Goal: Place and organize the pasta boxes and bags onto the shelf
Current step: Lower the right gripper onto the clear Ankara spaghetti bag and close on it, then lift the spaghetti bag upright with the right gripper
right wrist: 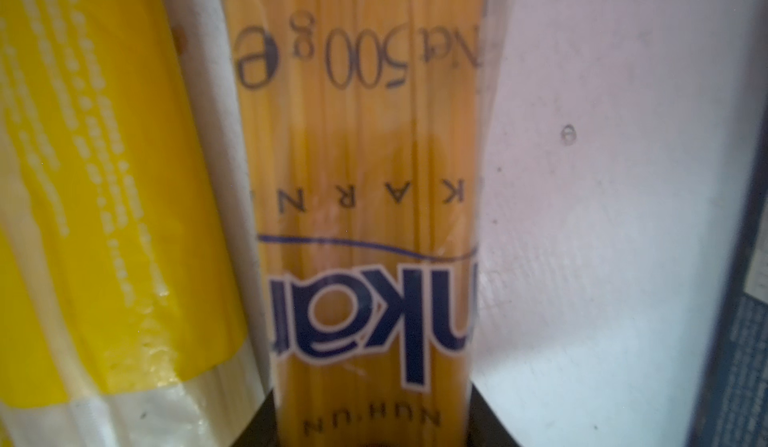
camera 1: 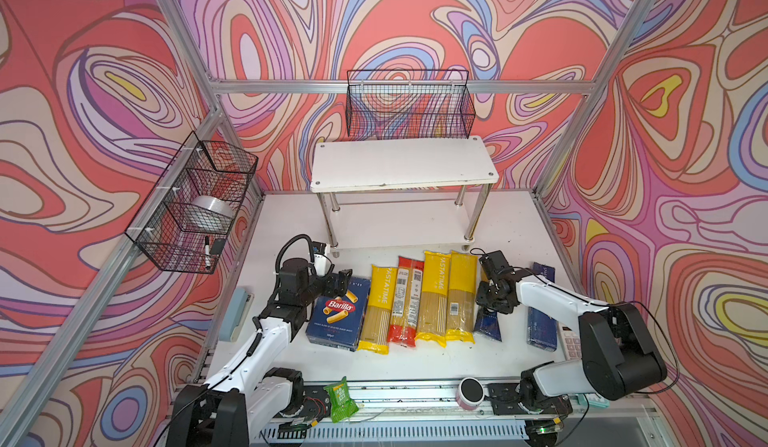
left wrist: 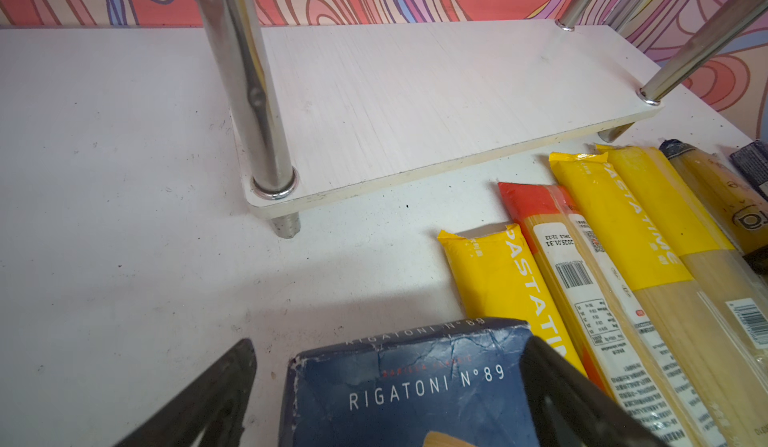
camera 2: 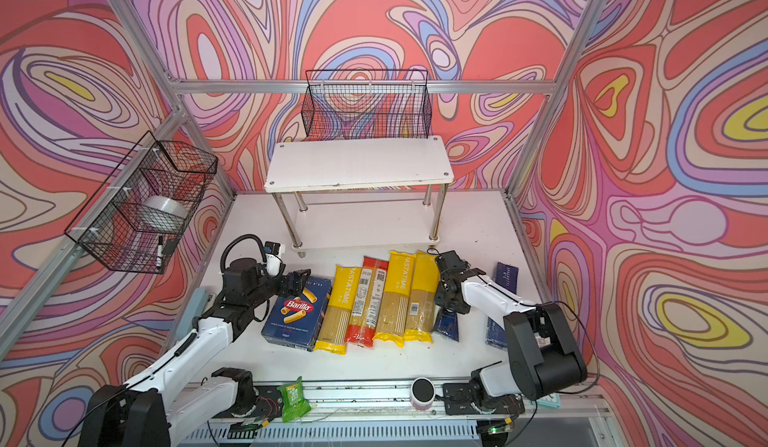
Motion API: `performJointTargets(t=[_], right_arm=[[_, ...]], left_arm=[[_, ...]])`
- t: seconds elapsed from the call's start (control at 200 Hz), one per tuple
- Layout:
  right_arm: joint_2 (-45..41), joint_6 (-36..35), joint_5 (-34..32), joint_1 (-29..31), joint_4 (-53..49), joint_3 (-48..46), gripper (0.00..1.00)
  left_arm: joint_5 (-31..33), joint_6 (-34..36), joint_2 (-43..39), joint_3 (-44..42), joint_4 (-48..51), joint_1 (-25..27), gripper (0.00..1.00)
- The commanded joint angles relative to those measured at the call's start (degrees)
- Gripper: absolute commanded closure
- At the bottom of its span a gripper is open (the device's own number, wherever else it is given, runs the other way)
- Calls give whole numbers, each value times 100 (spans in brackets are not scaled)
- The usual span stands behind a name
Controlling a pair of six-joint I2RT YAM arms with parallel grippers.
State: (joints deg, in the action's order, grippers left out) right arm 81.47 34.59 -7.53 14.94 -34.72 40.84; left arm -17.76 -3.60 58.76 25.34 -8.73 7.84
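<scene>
The two-tier white shelf [camera 1: 403, 164] stands bare at the back of the table. In front of it lie, in a row, the rigatoni box [camera 1: 338, 318], three yellow-ended bags [camera 1: 378, 308] and a red-ended bag [camera 1: 407, 303]. My left gripper [camera 1: 337, 283] is open and hovers above the rigatoni box's [left wrist: 415, 395] far end, not touching it. The right gripper [camera 1: 487, 305] points down, shut on the dark blue spaghetti bag [right wrist: 365, 175], which lies on the table. Only that bag's blue near end [camera 1: 488, 328] shows from above. The narrow spaghetti box [camera 1: 542, 328] lies at the right, partly under the arm.
Black wire baskets hang on the back wall [camera 1: 409, 104] and the left wall [camera 1: 195, 204]. Along the front rail lie a green snack packet [camera 1: 340, 399] and a pink tin [camera 1: 470, 393]. A calculator [camera 1: 571, 345] sits at the right edge, a grey-blue stapler [camera 1: 235, 314] at the left.
</scene>
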Motion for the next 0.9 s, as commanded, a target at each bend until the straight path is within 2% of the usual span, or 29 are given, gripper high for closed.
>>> performJointTargets(t=[0.0, 0.255, 0.411, 0.636, 0.896], right_arm=[[-247, -17, -32, -9, -31, 3, 67], [-484, -285, -118, -8, -249, 322, 80], [-663, -339, -188, -9, -386, 562, 95], [-937, -468, -277, -6, -575, 883, 100], [-1407, -495, -432, -4, -854, 1265, 100]], left_arm=[[71, 63, 19, 138, 110, -16, 0], [69, 63, -58, 85, 79, -11, 0], [115, 48, 7, 128, 107, -15, 0], [84, 56, -57, 89, 83, -15, 0], [107, 44, -71, 85, 82, -17, 0]])
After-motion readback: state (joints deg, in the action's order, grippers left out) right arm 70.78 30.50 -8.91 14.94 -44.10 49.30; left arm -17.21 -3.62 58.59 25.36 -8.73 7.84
